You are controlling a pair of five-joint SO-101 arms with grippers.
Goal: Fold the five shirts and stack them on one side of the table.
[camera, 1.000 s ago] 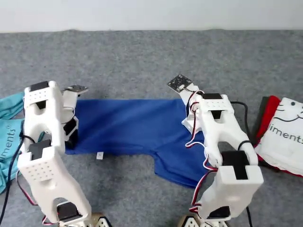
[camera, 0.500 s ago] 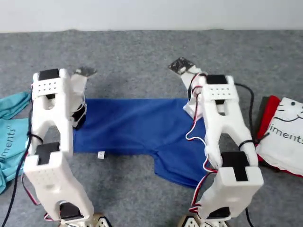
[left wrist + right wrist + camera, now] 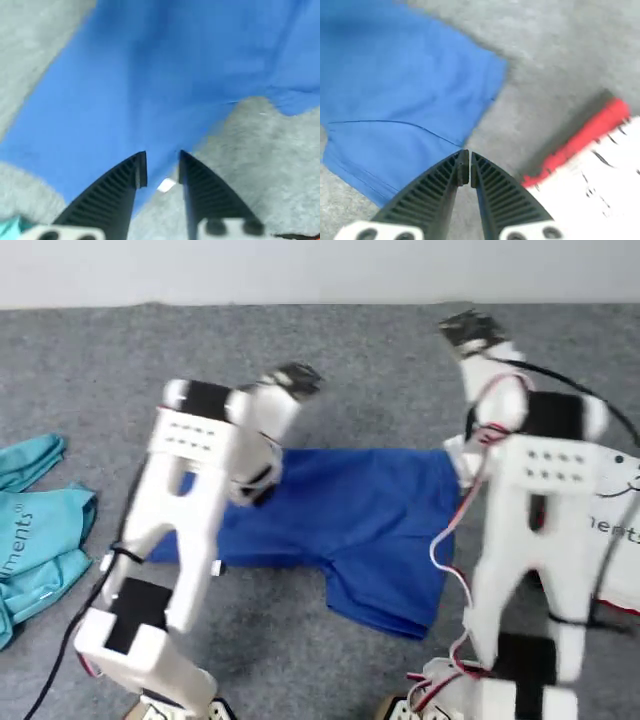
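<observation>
The fingers of the left gripper [image 3: 161, 167] stand a little apart with nothing between them. Through the gap shows a small white tag [image 3: 166, 185] at the hem of the blue shirt [image 3: 150, 80], and the tips hang above that hem where cloth meets the grey table [image 3: 270, 145]. The fingers of the right gripper [image 3: 466, 167] are pressed together at the tips and hold nothing. They hover over the table just beside the blue shirt's sleeve edge, between it and the pile on the right side. In that pile a white shirt [image 3: 600, 195] with dark print lies on top of a red shirt [image 3: 592, 132], and a darker edge shows under the red one. In the high view the blue shirt lies flat in the middle of the table, with one sleeve pointing toward the arms' bases. The left arm [image 3: 190, 500] leans over its left part and the right arm [image 3: 530, 520] stands at its right end. A teal shirt [image 3: 35, 540] lies crumpled at the far left, well apart from the blue one.
</observation>
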